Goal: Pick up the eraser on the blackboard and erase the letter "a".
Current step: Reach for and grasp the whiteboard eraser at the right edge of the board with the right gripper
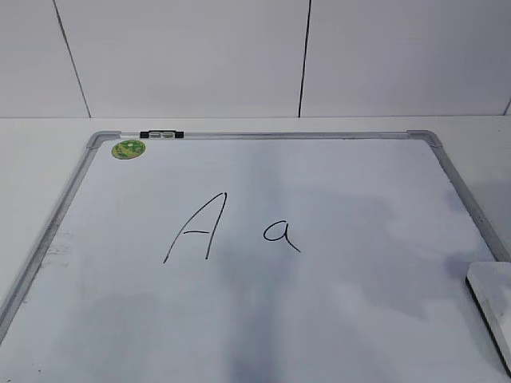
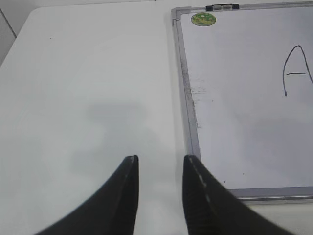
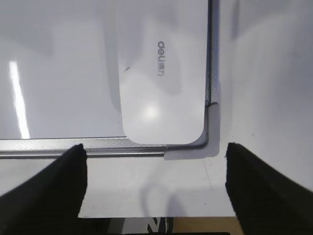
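Note:
The blackboard, a white dry-erase board with a grey frame, lies flat on the table. The letter "a" is near its middle, to the right of a taller capital "A". The eraser is a white block with a black base at the board's near right corner. In the right wrist view the eraser fills that corner of the board. My right gripper is open wide just off the board's frame in front of the eraser. My left gripper is open and empty over the table beside the board's left frame.
A green round sticker and a black clip sit at the board's far left corner. The sticker also shows in the left wrist view. The table's front edge lies just below the right gripper. Neither arm shows in the exterior view.

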`<action>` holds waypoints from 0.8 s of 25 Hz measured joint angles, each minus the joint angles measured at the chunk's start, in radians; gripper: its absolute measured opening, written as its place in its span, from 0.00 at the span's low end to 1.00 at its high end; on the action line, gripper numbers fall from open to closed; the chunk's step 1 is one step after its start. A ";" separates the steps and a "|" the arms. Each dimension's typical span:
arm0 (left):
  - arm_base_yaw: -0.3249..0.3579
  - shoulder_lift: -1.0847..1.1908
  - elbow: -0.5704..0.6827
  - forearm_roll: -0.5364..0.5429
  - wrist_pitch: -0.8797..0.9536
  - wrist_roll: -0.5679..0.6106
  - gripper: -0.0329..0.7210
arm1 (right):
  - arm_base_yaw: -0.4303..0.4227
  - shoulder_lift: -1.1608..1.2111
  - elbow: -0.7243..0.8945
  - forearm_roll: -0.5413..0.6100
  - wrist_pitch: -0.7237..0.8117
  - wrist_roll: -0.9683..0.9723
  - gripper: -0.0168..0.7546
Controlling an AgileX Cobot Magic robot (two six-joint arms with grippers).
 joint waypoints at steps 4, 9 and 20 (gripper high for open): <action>0.000 0.000 0.000 0.000 0.000 0.000 0.36 | 0.000 0.062 0.000 -0.004 -0.041 0.004 0.90; 0.000 0.000 0.000 0.000 0.000 0.000 0.36 | 0.000 0.138 -0.010 -0.005 -0.078 0.006 0.90; 0.000 0.000 0.000 0.000 0.000 0.000 0.35 | 0.000 0.273 -0.067 -0.013 -0.106 0.036 0.90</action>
